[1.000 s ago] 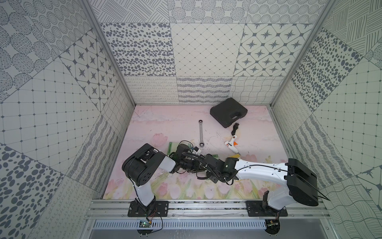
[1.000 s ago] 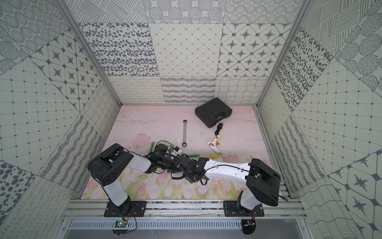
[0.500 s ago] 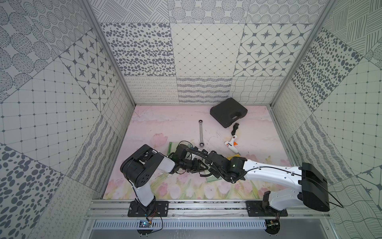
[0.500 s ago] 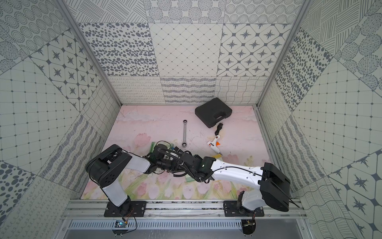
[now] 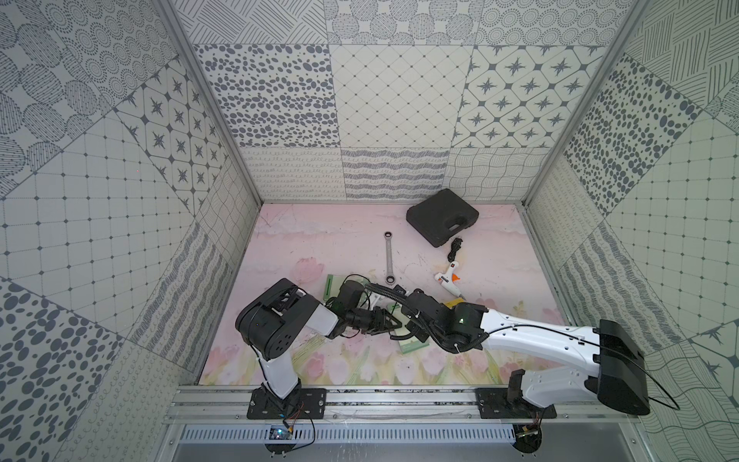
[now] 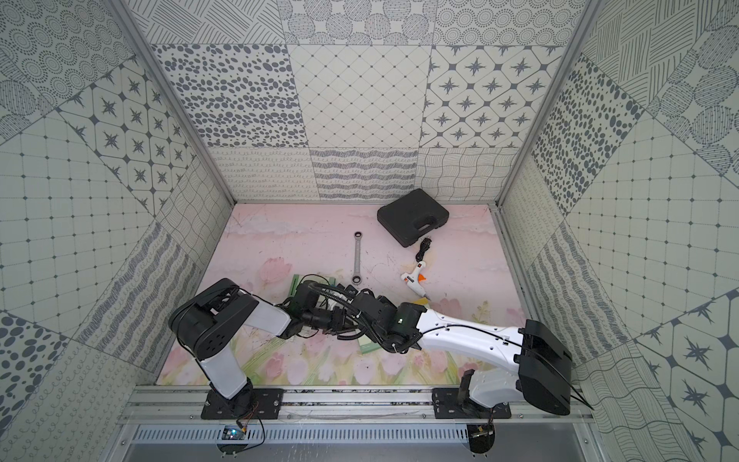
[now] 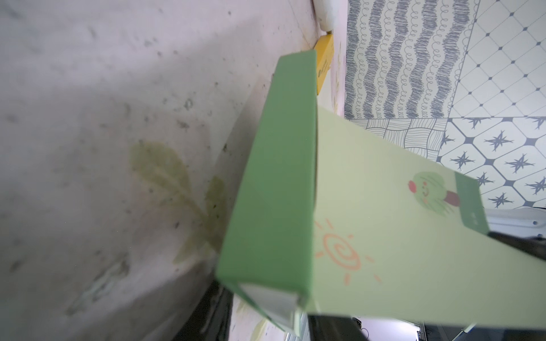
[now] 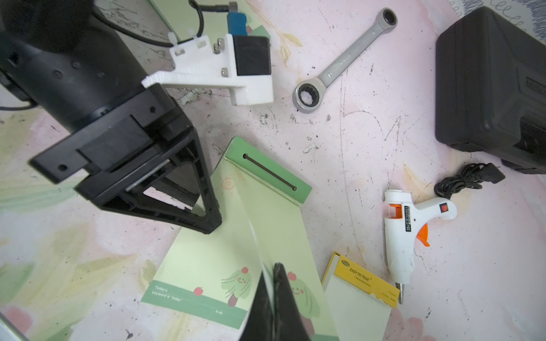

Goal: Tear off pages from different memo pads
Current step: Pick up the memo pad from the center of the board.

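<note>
**Right gripper** (image 8: 274,277): the jaws are pressed flat together on the free end of the top page (image 8: 283,233), a pale green sheet with a small tree drawing. The page is raised off the green memo pad (image 8: 204,265) and appears attached along the header band with the dark slit. In both top views the right wrist hides this grip.

**Left gripper** (image 8: 208,226): it is turned on its side. The upper finger's tip lies on the pad's long edge, near the header, and hides the lower finger beneath it. In the left wrist view the pad's bound end (image 7: 274,183) fills the middle. The fingers there are blurred and cut off by the frame edge. Whether they clamp the pad or only straddle it cannot be told.

**Pad location**: in a top view the pad sits at the lower centre of the mat (image 5: 320,240). Only its lower end and part of its left side show from under the meeting arms.

**Other pads**:
- The second green memo pad (image 5: 330,285) lies just up and left of the grippers, largely covered by the left arm and its cabling.
- The cream memo pad (image 8: 357,307) runs out of the right wrist frame. In a top view only a yellow sliver shows, right of centre against the right forearm.

**Other items**: the wrench (image 5: 388,256), glue gun (image 5: 448,276) and black case (image 5: 442,218) lie unobstructed across the mat's upper right.
</note>
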Robot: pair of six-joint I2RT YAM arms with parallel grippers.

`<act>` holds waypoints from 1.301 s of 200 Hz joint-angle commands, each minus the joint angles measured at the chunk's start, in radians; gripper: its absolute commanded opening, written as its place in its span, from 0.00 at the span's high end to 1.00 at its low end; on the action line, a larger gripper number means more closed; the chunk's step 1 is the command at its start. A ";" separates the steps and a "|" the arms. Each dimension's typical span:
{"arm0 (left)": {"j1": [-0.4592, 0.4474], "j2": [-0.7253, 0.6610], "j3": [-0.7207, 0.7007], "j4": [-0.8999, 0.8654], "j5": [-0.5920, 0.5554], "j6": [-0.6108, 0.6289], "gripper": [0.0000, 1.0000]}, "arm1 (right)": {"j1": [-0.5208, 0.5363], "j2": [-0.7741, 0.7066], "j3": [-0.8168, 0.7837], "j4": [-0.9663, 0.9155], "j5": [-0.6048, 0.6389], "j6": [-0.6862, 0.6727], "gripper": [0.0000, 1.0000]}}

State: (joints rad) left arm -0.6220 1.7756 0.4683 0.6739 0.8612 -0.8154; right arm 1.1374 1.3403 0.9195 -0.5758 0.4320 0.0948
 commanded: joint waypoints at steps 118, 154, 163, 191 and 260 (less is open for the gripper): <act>-0.015 0.029 -0.079 0.242 -0.138 -0.156 1.00 | -0.084 -0.129 -0.096 0.077 -0.094 0.121 1.00; -0.016 -0.021 -0.080 0.177 -0.155 -0.128 1.00 | -0.226 -0.175 -0.151 0.132 -0.269 0.167 1.00; -0.016 -0.037 -0.079 0.158 -0.161 -0.121 1.00 | -0.249 -0.176 -0.157 0.143 -0.297 0.170 1.00; -0.016 -0.088 -0.074 0.098 -0.181 -0.108 1.00 | -0.314 -0.149 -0.159 0.154 -0.379 0.182 1.00; -0.016 -0.188 -0.080 -0.037 -0.172 -0.090 1.00 | -0.596 -0.175 -0.173 0.198 -0.396 0.172 1.00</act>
State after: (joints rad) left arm -0.6342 1.6386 0.3943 0.7586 0.7349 -0.9440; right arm 0.6476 1.1954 0.7532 -0.4278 0.0360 0.2810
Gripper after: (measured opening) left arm 0.144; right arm 0.056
